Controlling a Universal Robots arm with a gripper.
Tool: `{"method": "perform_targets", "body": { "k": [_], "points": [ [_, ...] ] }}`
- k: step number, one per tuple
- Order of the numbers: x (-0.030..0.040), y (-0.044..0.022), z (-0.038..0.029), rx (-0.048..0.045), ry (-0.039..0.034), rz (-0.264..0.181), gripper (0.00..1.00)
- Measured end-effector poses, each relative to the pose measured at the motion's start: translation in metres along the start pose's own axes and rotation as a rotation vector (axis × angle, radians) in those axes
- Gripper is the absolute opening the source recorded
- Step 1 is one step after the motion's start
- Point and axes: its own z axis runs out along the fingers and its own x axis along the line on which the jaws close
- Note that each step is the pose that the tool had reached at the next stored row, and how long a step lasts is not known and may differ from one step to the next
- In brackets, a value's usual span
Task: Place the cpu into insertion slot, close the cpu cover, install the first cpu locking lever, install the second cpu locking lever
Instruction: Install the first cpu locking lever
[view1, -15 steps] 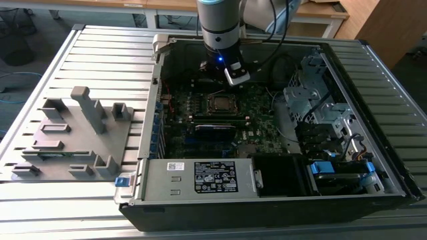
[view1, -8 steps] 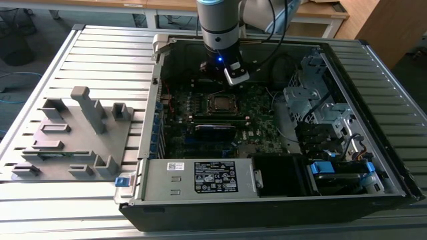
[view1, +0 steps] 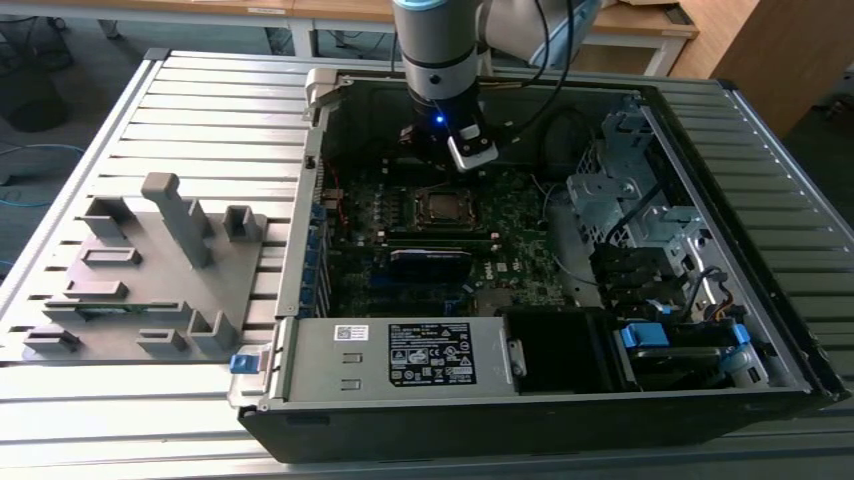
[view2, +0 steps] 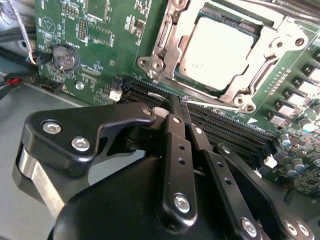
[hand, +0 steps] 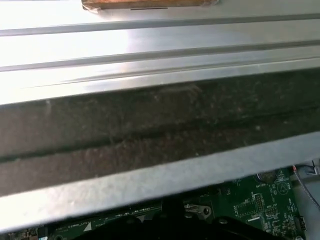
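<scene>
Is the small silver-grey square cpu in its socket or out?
In: the silver-grey square cpu sits flat within the silver metal cpu cover frame.

Setting is reading as a robotics lab or test workshop: an open black metal computer case (view1: 534, 428) is lying on a ribbed silver aluminium bench (view1: 200, 100), a grey moulded plastic fixture block (view1: 134, 285) is sitting beside it, a grey-and-blue robot arm (view1: 434, 50) is reaching in, and light wooden desks (view1: 627, 20) are standing behind.
</scene>
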Motion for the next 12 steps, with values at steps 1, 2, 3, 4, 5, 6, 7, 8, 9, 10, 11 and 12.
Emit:
{"method": "perform_targets", "body": {
  "k": [1, 2, 3, 4, 5, 6, 7, 8, 9, 10, 11, 12],
  "points": [
    [0.0002, 0.0004, 0.0005, 0.0066, -0.0014, -0.001, 0.10],
    [0.0003, 0.0009, 0.0009, 0.0143, -0.0029, -0.003, 0.10],
    [0.0005, 0.0014, 0.0013, 0.0211, -0.0041, -0.004, 0.10],
    [0.0007, 0.0021, 0.0016, 0.0282, -0.0054, -0.006, 0.10],
    [0.0009, 0.0028, 0.0020, 0.0319, -0.0060, -0.007, 0.10],
    [0.0011, 0.0034, 0.0023, 0.0321, -0.0061, -0.007, 0.10],
    [0.0012, 0.0038, 0.0025, 0.0322, -0.0062, -0.007, 0.10],
    [0.0012, 0.0040, 0.0026, 0.0321, -0.0061, -0.007, 0.10],
    [0.0013, 0.0042, 0.0027, 0.0321, -0.0061, -0.007, 0.10],
    [0.0014, 0.0044, 0.0029, 0.0321, -0.0061, -0.007, 0.10],
    [0.0014, 0.0046, 0.0030, 0.0321, -0.0061, -0.007, 0.10],
    [0.0015, 0.0049, 0.0031, 0.0320, -0.0060, -0.007, 0.10]
  ]
}}
